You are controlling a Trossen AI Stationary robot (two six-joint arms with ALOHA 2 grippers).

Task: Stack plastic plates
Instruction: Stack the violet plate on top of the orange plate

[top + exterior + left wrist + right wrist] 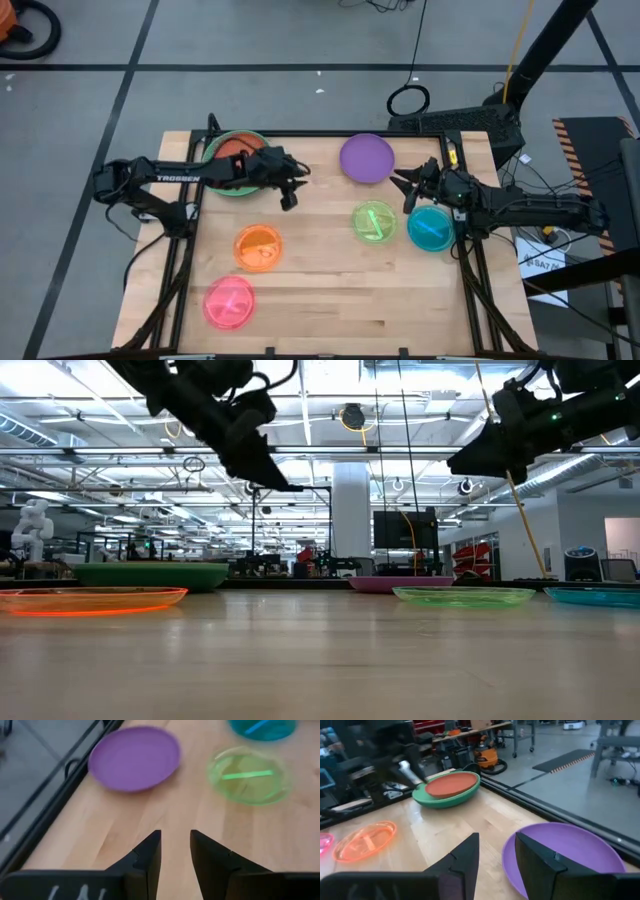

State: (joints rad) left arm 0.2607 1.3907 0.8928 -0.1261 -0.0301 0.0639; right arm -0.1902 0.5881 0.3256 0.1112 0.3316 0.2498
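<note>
Right tool view shows red-orange plate stacked.

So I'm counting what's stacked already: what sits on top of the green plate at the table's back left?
A red-orange plate lies in the green plate. Whether another plate hides between or beneath them cannot be seen.

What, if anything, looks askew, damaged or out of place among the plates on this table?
Nothing looks damaged or spilled. One oddity: in the right wrist view the red-orange plate sits tilted in the green plate rather than nested flat. The other plates lie flat, apart.
</note>
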